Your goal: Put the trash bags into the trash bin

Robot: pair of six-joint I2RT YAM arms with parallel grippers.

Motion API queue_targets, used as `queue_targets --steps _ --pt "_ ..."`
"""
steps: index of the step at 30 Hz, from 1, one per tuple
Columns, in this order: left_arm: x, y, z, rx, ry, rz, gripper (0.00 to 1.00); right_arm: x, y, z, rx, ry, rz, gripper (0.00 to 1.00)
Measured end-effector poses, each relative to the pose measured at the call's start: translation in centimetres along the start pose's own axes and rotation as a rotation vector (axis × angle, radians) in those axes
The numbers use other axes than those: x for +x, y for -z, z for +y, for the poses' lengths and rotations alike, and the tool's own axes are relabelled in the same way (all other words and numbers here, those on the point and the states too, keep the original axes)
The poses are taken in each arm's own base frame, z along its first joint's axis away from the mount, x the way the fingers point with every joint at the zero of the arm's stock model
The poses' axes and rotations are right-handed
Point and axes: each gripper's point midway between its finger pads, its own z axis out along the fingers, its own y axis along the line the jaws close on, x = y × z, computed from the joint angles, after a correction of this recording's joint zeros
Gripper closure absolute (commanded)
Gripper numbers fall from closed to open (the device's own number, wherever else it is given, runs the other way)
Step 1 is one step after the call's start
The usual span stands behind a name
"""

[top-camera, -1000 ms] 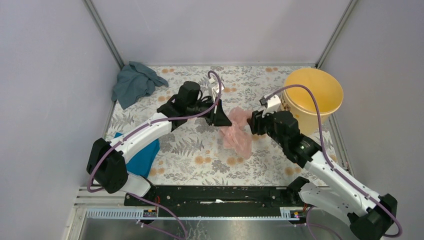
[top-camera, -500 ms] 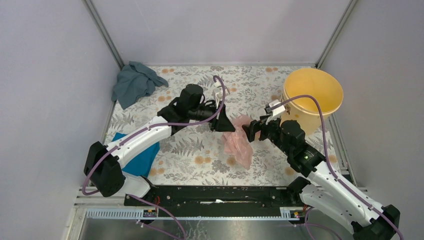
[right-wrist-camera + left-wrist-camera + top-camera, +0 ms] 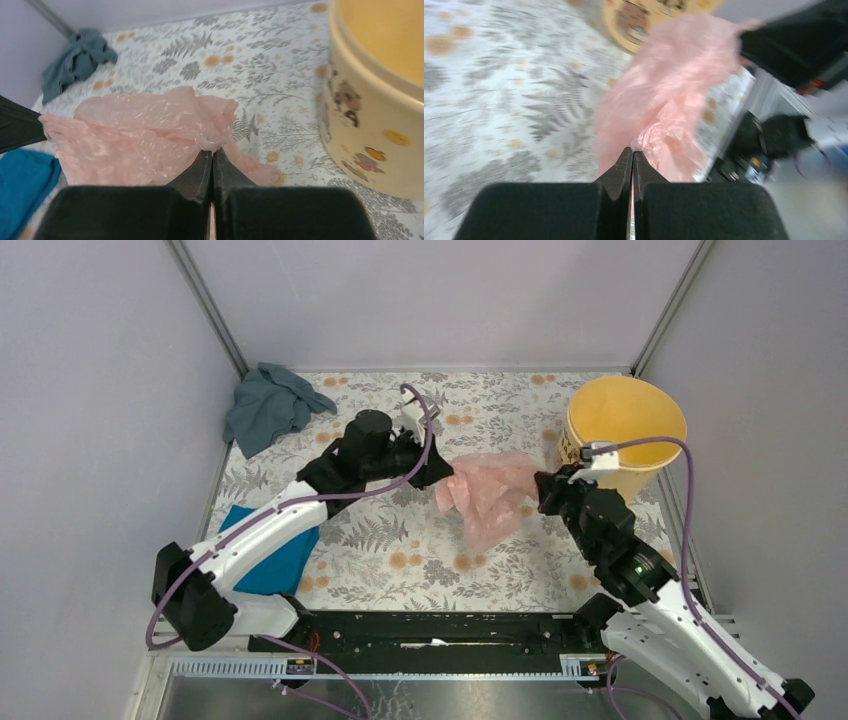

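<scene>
The pale-pink trash bag (image 3: 492, 490) hangs stretched between both grippers above the middle of the floral table. My left gripper (image 3: 440, 473) is shut on its left edge, and in the left wrist view the film (image 3: 669, 100) bunches at the closed tips (image 3: 632, 151). My right gripper (image 3: 543, 490) is shut on the right edge; in the right wrist view the bag (image 3: 135, 135) spreads leftward from the pinched tips (image 3: 212, 151). The yellow-orange trash bin (image 3: 628, 430) stands upright at the back right, just right of the right gripper, with its cream printed side (image 3: 365, 135) close by.
A grey-blue cloth (image 3: 268, 405) lies crumpled in the back-left corner. A bright blue cloth (image 3: 285, 555) lies at the left under the left arm. Grey walls and metal posts close in the table on three sides.
The right gripper shut on the bag's right edge and drew back toward the bin. The left gripper moved slightly back and left, and the bag now stretches wide between them.
</scene>
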Motion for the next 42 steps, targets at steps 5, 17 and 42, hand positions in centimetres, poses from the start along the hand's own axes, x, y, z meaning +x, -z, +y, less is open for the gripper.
queue_targets --steps 5,17,42 --pt "-2.7 2.5 4.2 -0.302 -0.008 -0.136 1.00 -1.0 1.2 -2.3 0.114 -0.063 -0.053 1.00" --pt "-2.9 4.3 8.1 -0.533 0.020 -0.171 1.00 1.6 -0.8 0.3 0.035 -0.024 0.119 0.96" --pt "13.4 7.9 5.8 -0.401 0.375 -0.024 0.04 5.6 -7.2 6.4 -0.172 0.183 0.454 1.00"
